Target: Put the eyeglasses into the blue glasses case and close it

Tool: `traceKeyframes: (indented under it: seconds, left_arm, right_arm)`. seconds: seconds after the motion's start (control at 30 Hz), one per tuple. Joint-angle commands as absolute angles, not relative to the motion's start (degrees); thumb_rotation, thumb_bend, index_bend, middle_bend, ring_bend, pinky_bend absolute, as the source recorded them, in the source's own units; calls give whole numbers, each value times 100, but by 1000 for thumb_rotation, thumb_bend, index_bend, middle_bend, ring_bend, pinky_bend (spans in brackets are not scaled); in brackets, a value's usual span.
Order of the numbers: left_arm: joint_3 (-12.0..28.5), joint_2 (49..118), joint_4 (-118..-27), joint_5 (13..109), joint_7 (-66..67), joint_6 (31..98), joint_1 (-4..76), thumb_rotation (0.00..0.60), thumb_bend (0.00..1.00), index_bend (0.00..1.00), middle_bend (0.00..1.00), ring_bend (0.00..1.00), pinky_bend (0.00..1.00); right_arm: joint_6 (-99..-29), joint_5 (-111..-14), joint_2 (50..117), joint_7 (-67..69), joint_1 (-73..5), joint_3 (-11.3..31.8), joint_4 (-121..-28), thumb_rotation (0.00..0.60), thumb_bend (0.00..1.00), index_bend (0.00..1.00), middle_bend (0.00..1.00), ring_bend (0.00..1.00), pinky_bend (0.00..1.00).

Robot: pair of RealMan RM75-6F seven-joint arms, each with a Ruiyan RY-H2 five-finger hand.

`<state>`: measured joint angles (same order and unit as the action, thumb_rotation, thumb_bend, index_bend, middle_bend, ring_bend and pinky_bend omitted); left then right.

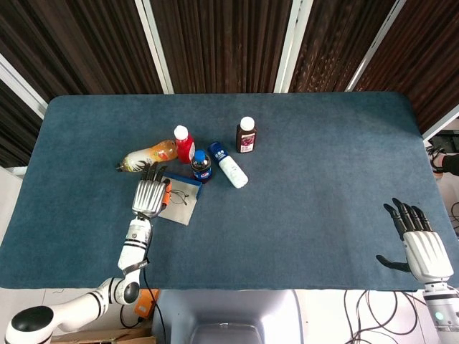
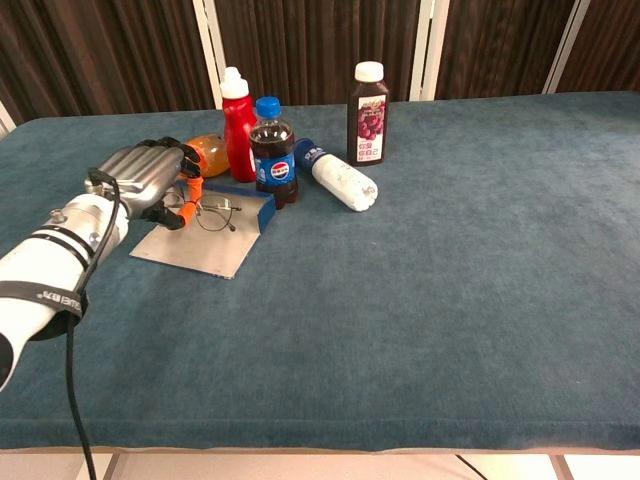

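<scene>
The blue glasses case (image 1: 179,200) (image 2: 210,238) lies open on the table, its pale grey inside facing up and its blue edge toward the bottles. My left hand (image 1: 150,198) (image 2: 146,178) hovers over the case's left part and pinches the wire-rimmed eyeglasses (image 1: 177,196) (image 2: 213,212) with its orange fingertips. The lenses hang just above the case's grey lining. My right hand (image 1: 421,246) hovers open at the table's near right corner, far from the case; the chest view does not show it.
Behind the case are an orange drink bottle (image 1: 145,156) lying down, an upright red bottle (image 1: 184,142), a Pepsi bottle (image 1: 201,165), a white bottle (image 1: 229,165) lying down and a dark juice bottle (image 1: 246,135). The blue table cloth (image 1: 323,179) spreads to the right.
</scene>
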<state>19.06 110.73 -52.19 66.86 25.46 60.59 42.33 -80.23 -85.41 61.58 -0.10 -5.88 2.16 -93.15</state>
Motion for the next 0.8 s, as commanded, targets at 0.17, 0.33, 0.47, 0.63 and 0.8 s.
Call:
traceKeyframes:
  seconds: [0.17, 0.33, 0.47, 0.63, 0.8]
  left_arm:
    - [1959, 11439, -4401, 6646, 2161, 5809, 4572, 600, 539, 670, 145, 36, 79]
    - [1931, 11554, -4120, 6687, 1988, 5772, 4666, 600, 539, 669, 145, 35, 78]
    - [1934, 11686, -3875, 6723, 1834, 5786, 4760, 600, 530, 670, 145, 35, 79]
    - [1951, 11826, -3511, 6702, 1778, 5704, 4870, 600, 519, 670, 145, 36, 79]
    - [1947, 11942, -3170, 6693, 1646, 5612, 4936, 600, 508, 662, 145, 36, 79]
  right_arm:
    - [-7987, -8485, 6145, -6, -599, 233, -9310, 600, 82, 0, 0, 0, 0]
    - [-7972, -8462, 6146, -21, -602, 237, -9317, 600, 82, 0, 0, 0, 0]
    - [-7975, -8457, 6142, -19, -600, 238, -9329, 600, 79, 0, 0, 0, 0]
    - [-7985, -8459, 6128, 15, -594, 240, -9330, 600, 82, 0, 0, 0, 0]
    - [-7993, -8464, 6115, 54, -591, 242, -9327, 600, 80, 0, 0, 0, 0]
